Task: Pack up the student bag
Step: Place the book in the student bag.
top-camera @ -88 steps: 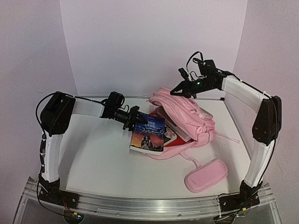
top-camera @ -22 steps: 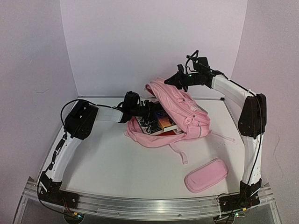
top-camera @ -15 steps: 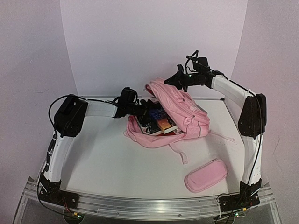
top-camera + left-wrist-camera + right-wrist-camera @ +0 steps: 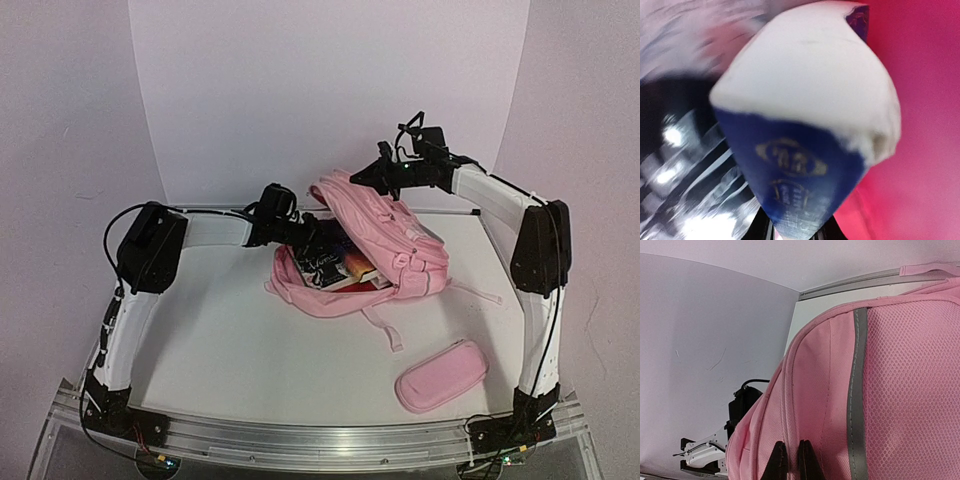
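The student bag (image 4: 395,235) lies on its side at the back middle of the table, its mouth facing left. My right gripper (image 4: 368,178) is shut on the upper rim of that mouth and holds it up; in the right wrist view the fingers (image 4: 780,460) pinch a pink seam next to a grey stripe (image 4: 856,390). My left gripper (image 4: 316,236) sits at the bag's mouth, shut on a blue book (image 4: 324,263). Close up, that blue book (image 4: 790,165) with its white page edges fills the left wrist view, against pink lining (image 4: 925,125). More books (image 4: 362,272) lie inside.
A small oblong pink pencil case (image 4: 441,375) lies at the front right. A loose bag strap (image 4: 388,335) trails toward the table's middle. White walls close the back and both sides, and a metal rail (image 4: 320,445) runs along the near edge.
The blue book, held outside the bag earlier, now sits in its mouth. The left arm's elbow has drawn back to the left. The right gripper still holds the rim up.
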Controlling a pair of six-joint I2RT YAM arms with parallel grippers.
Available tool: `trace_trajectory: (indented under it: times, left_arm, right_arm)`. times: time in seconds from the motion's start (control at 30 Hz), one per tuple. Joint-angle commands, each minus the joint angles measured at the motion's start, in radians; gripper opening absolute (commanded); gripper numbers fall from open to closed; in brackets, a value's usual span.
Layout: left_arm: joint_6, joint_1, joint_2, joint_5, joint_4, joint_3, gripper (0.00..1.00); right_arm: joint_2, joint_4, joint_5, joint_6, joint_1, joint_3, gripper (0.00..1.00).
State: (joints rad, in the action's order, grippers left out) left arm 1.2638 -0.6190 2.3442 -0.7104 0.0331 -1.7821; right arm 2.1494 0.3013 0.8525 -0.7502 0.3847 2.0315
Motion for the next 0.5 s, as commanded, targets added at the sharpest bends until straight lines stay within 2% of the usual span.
trace_trajectory:
  times: [0.0,0.1,0.13,0.17,0.23,0.3,0.37,0.47]
  left_arm:
    - [0.0,-0.023,0.136,-0.033,0.062,-0.292,0.01]
    - [0.02,-0.031,0.209,-0.052,0.061,-0.417,0.01]
    - [0.027,-0.03,0.208,-0.063,0.067,-0.415,0.05]
    - [0.024,-0.028,0.196,-0.069,0.065,-0.394,0.12]
    - [-0.02,-0.013,0.101,-0.048,0.039,-0.282,0.43]
    - [-0.07,0.006,-0.017,-0.003,0.008,-0.116,0.62]
    - [-0.125,0.021,-0.134,0.037,-0.063,-0.008,0.74]
    - [-0.226,0.028,-0.264,0.096,-0.237,0.052,0.83]
  right_arm:
    - [-0.136,-0.167,0.097,-0.011,0.007,-0.009,0.0]
    - [-0.134,-0.171,0.1,-0.012,0.007,-0.002,0.0]
    - [-0.131,-0.171,0.102,-0.012,0.005,0.006,0.0]
    - [-0.129,-0.172,0.102,-0.012,0.005,0.013,0.0]
    - [-0.128,-0.172,0.099,-0.013,-0.001,0.019,0.0]
    - [-0.13,-0.172,0.097,-0.014,-0.009,0.017,0.0]
    - [-0.133,-0.172,0.093,-0.014,-0.014,0.013,0.0]
    - [-0.134,-0.172,0.085,-0.012,-0.02,0.009,0.0]
